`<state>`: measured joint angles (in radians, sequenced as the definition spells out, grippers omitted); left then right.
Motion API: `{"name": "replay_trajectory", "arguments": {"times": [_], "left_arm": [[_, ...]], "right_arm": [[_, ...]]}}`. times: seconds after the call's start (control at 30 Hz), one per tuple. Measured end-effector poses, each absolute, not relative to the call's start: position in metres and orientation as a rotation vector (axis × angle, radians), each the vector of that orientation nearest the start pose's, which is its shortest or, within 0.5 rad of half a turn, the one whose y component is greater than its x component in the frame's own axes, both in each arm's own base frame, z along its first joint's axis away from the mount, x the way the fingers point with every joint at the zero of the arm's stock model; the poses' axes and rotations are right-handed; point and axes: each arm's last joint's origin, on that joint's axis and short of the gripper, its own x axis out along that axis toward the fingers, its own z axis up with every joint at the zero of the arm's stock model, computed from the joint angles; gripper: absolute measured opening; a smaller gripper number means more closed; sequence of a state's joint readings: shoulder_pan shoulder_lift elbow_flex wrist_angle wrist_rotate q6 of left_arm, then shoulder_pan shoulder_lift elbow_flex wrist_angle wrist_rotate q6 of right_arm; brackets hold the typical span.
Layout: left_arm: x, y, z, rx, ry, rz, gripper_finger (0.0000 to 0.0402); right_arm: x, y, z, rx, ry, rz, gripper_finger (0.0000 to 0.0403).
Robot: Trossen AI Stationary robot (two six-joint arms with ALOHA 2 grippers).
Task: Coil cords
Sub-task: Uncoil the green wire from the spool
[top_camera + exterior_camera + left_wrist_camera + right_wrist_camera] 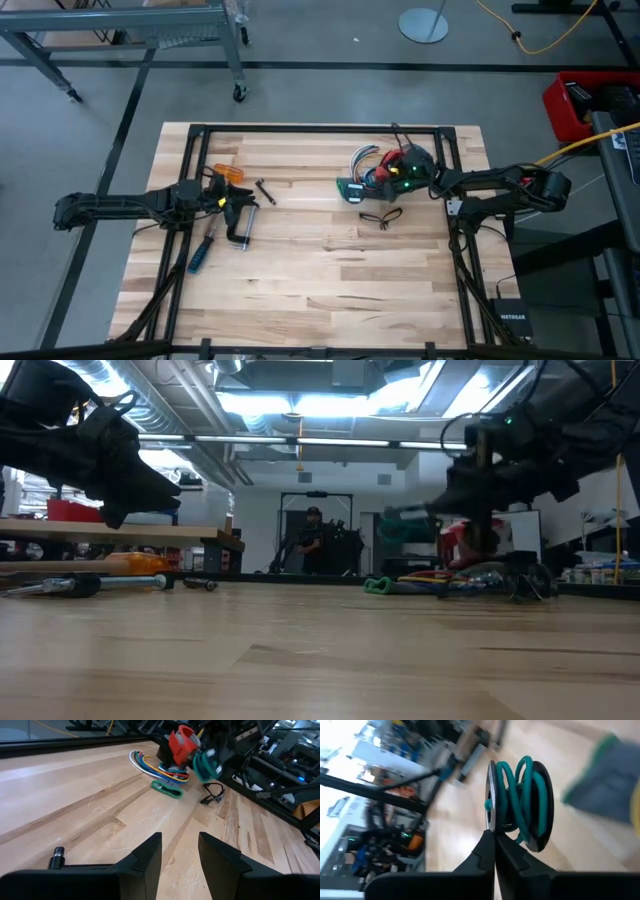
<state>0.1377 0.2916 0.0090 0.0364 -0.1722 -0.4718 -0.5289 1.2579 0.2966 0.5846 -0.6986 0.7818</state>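
Note:
The dark teal-green cord [520,795] is wound in several turns between two dark discs, like a small spool. My right gripper [495,837] is shut on it above the pile of coloured wires [365,160] at the table's far right. It also shows in the left wrist view [205,765] and the low view [405,525]. The black-framed glasses lie loose on the table just nearer than the pile. My left gripper [180,855] is open and empty above the table's left part, by the clamp [240,225]. My right gripper pinches the coil between its two fingers at its rim, on the thin disc [491,822] at one side of the turns. The coil stands out beyond the fingertips [485,845], lifted clear of the table. The fingers hide the exact spot.
A red piece [180,742], a green loop [167,790] and a green board [352,190] lie with the wires. By the left gripper are a blue-handled screwdriver [203,250], an orange tool [228,172] and a black bolt [265,190]. Bare wood lies toward the near edge.

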Motion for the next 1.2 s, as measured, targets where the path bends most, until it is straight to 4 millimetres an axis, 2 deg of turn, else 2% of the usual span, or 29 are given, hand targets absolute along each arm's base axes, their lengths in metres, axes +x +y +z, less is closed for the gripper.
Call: {"name": "replay_trajectory", "arguments": {"times": [0.17, 0.57, 0.77, 0.93, 1.2], "left_arm": [[0.111, 0.020, 0.145, -0.461, 0.169, 0.361, 0.0120], [0.111, 0.020, 0.146, -0.462, 0.166, 0.360, 0.0120], [0.113, 0.020, 0.154, -0.530, 0.080, 0.314, 0.0120], [0.115, 0.015, 0.164, -0.544, -0.007, 0.188, 0.0120], [0.116, -0.001, 0.186, -0.444, -0.184, 0.002, 0.0120]], "right_arm": [[0.199, -0.089, 0.173, 0.913, 0.219, 0.125, 0.0002], [0.215, -0.051, 0.192, 0.828, 0.096, 0.284, 0.0001], [0.228, -0.033, 0.206, 0.609, 0.039, 0.336, 0.0001], [0.243, -0.022, 0.220, 0.417, 0.037, 0.301, 0.0001], [0.262, -0.011, 0.232, 0.168, 0.178, 0.114, 0.0001]]}}
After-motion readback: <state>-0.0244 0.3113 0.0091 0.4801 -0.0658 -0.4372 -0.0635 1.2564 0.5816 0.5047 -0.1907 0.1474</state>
